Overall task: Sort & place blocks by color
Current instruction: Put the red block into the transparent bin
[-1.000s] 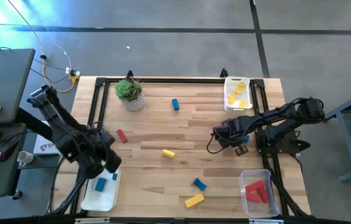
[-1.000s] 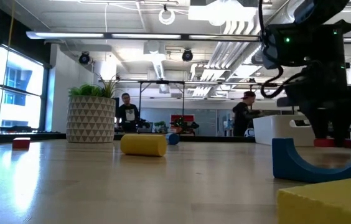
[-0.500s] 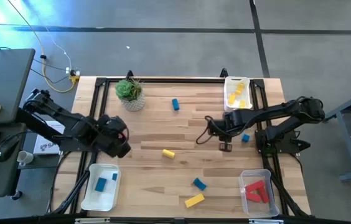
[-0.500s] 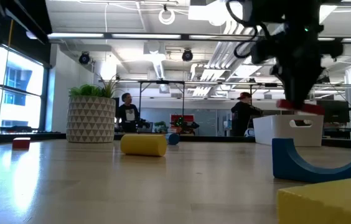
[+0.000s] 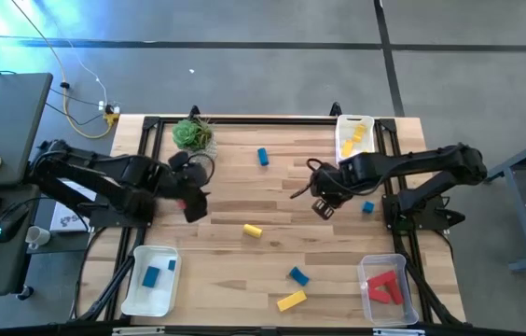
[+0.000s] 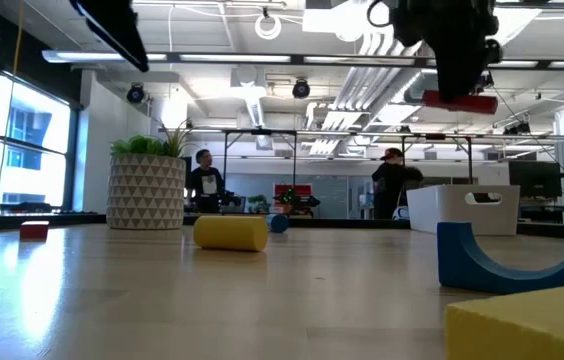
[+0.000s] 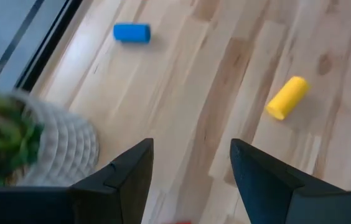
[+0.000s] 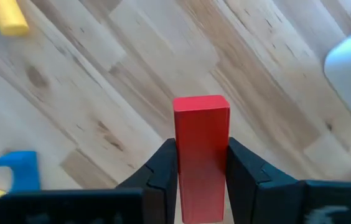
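Observation:
My right gripper (image 5: pixel 323 208) is shut on a red bar block (image 8: pixel 201 134) and hangs high over the table's middle right; the low view shows the red bar (image 6: pixel 459 100) well above the wood. My left gripper (image 5: pixel 194 204) is open (image 7: pixel 191 171) and hovers beside the plant, over a red block (image 6: pixel 33 230) that lies flat; in the left wrist view only a sliver of that red block (image 7: pixel 178 221) shows. Lying loose on the table are a blue cylinder (image 5: pixel 263 157), a yellow cylinder (image 5: pixel 252 230), a blue arch (image 5: pixel 298 275), a yellow bar (image 5: pixel 291 300) and a small blue block (image 5: pixel 367 207). My right gripper pinches the red bar between its two fingers by the bar's long sides (image 8: pixel 200 171). The fingers come from above, pointing down, and lie across the bar. The bar is lifted clear and stays nearly level under the fingers (image 6: pixel 459 100).
A potted plant (image 5: pixel 193 138) stands at the far left. A white tray (image 5: pixel 135 297) with blue blocks sits at the near left corner, a white tray (image 5: pixel 342 121) with yellow blocks at the far right, and a clear tray (image 5: pixel 367 266) with red blocks at the near right. People stand in the room behind.
My right gripper has risen from the table with the red bar, lifting it clear, and drifted a little toward the table's left. My left gripper has swung from over the near-left tray toward the far edge and right, ending by the plant above the red block.

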